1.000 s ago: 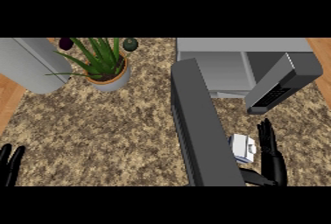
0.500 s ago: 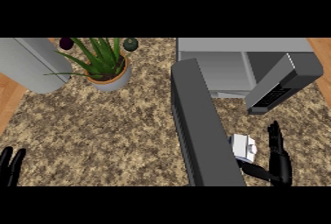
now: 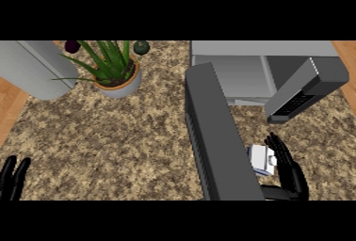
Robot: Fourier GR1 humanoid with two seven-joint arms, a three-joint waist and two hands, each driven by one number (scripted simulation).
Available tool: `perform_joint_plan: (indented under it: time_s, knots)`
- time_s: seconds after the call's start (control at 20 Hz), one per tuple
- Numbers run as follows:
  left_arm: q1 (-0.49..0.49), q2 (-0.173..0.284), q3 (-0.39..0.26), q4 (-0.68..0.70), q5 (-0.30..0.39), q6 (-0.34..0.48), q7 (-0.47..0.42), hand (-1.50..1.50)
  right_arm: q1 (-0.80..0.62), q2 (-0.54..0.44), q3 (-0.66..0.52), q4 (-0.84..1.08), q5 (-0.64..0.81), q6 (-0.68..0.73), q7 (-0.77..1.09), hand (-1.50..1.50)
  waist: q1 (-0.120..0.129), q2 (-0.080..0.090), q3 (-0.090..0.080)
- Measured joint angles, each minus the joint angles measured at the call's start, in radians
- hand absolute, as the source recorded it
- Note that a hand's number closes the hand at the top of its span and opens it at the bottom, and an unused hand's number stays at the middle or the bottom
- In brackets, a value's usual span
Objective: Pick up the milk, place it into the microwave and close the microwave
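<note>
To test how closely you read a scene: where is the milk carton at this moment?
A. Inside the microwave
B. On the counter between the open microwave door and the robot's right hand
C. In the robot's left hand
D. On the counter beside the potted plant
B: the milk carton stands on the counter, with the open microwave door on one side and the right hand on the other.

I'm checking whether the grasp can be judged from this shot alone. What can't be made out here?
Head view only:
- Milk: its left part is hidden behind the open microwave door.
- Right hand: whether it touches the milk can't be told.
- Left hand: cut off by the lower edge, only fingers show.
- Microwave interior: mostly out of sight from this steep angle.
</note>
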Motion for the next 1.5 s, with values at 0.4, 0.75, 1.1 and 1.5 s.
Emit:
perform_joint_plan:
  time_s: [0.4,0.75,1.1,1.5]
  knots:
    - [0.000,-0.007,0.005,0.023,0.005,-0.004,-0.012,-1.50,-0.034,0.065,-0.023,-0.052,0.032,-0.178,-0.066,1.50,-0.008,-0.002,-0.002]
    - [-0.017,0.004,0.037,0.038,0.032,-0.031,-0.003,-1.50,-0.120,-0.015,-0.071,-0.011,-0.017,-0.088,-0.061,1.50,-0.002,0.000,-0.001]
    - [-0.013,0.002,0.039,0.031,0.049,-0.048,0.001,-1.50,-0.235,-0.134,-0.070,0.077,-0.029,0.027,-0.032,1.50,0.005,0.002,0.000]
    - [0.030,-0.001,0.067,0.016,0.082,-0.074,-0.005,-1.50,-0.236,-0.123,-0.017,-0.079,-0.075,0.099,0.069,1.50,-0.007,-0.004,-0.002]
